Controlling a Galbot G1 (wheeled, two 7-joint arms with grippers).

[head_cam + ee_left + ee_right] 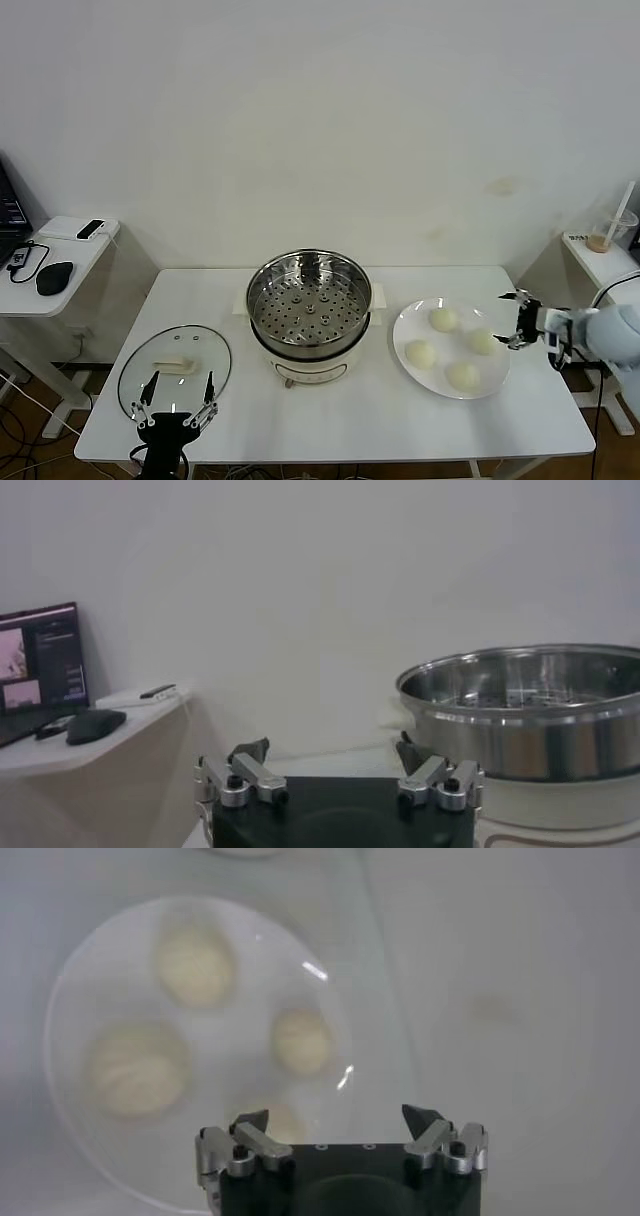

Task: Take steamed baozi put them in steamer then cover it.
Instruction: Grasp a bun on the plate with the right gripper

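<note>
Several pale round baozi (443, 319) lie on a flat white plate (405, 325) at the table's right. The steel steamer (308, 305) on its cream base stands in the middle, uncovered, with its perforated tray bare. The glass cover (175, 350) lies flat on the table at the left. My right gripper (515, 320) is open and empty, hovering at the plate's right edge beside the nearest baozi (482, 341). In the right wrist view the baozi (303, 1041) lie just beyond the gripper (335, 1116). My left gripper (180, 392) is open and empty over the cover's near edge; its wrist view shows the gripper (335, 750) and the steamer (530, 710).
A side table at the far left carries a black mouse (54, 277) and cables. A small shelf at the far right holds a cup with a straw (603, 238). The white table's front edge (330, 462) is close to the left gripper.
</note>
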